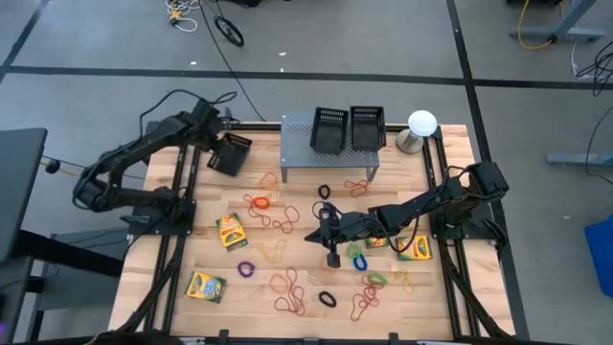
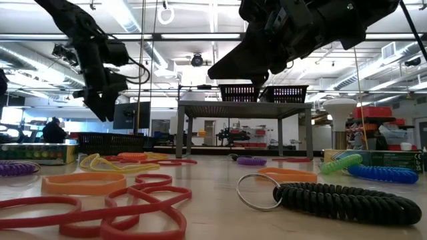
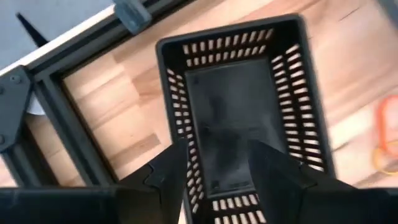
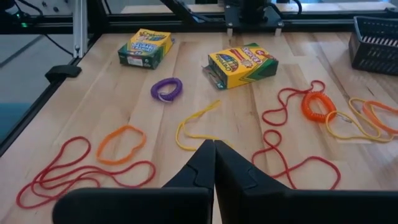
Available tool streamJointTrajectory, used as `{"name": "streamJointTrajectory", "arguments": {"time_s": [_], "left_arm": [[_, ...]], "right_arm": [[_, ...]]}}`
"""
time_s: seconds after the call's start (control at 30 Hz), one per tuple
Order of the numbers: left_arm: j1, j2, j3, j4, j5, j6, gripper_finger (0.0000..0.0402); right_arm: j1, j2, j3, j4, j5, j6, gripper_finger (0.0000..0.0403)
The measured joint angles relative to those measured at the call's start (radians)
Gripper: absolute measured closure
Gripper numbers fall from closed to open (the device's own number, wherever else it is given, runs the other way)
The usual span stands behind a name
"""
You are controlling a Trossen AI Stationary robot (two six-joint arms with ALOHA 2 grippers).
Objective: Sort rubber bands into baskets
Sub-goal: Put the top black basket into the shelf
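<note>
Baskets (image 1: 329,128) three, crayon boxes (image 1: 231,230) four, left claw (image 3: 217,163) open over one basket, right claw (image 4: 214,163) closed.

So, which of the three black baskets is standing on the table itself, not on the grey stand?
The basket at the table's far left corner, under the left pincer. The other two baskets sit side by side on the grey stand.
</note>
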Motion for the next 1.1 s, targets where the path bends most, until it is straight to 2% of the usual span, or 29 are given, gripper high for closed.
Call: {"name": "streamJointTrajectory", "arguments": {"time_s": [0.07, 0.17, 0.33, 0.43, 0.63, 0.87, 1.1], "left_arm": [[-0.004, 0.038, 0.011, 0.005, -0.044, 0.015, 0.0226], [-0.004, 0.099, 0.013, -0.003, -0.047, 0.036, 0.023], [-0.029, 0.12, 0.013, -0.027, 0.137, 0.049, 0.0231], [-0.067, 0.093, 0.014, -0.024, 0.179, 0.041, 0.0231], [-0.154, 0.077, 0.014, -0.001, 0.154, -0.008, 0.0231], [-0.245, 0.135, 0.014, 0.075, 0.012, -0.054, 0.0235], [-0.26, 0.209, 0.014, 0.071, 0.013, -0.058, 0.0254]], "right_arm": [[0.0, 0.0, 0.0, 0.01, 0.0, -0.003, 0.0396], [0.0, 0.0, 0.0, 0.021, 0.0, -0.004, 0.0396], [0.001, 0.0, 0.0, 0.021, 0.0, -0.004, 0.0396], [0.001, 0.0, 0.0, 0.021, 0.0, -0.004, 0.0396], [0.001, 0.0, 0.0, 0.03, 0.0, -0.022, 0.0396], [0.001, 0.0, 0.0, 0.036, 0.0, -0.022, 0.0396], [0.001, 0.0, 0.0, 0.035, 0.0, -0.023, 0.0396]]}}
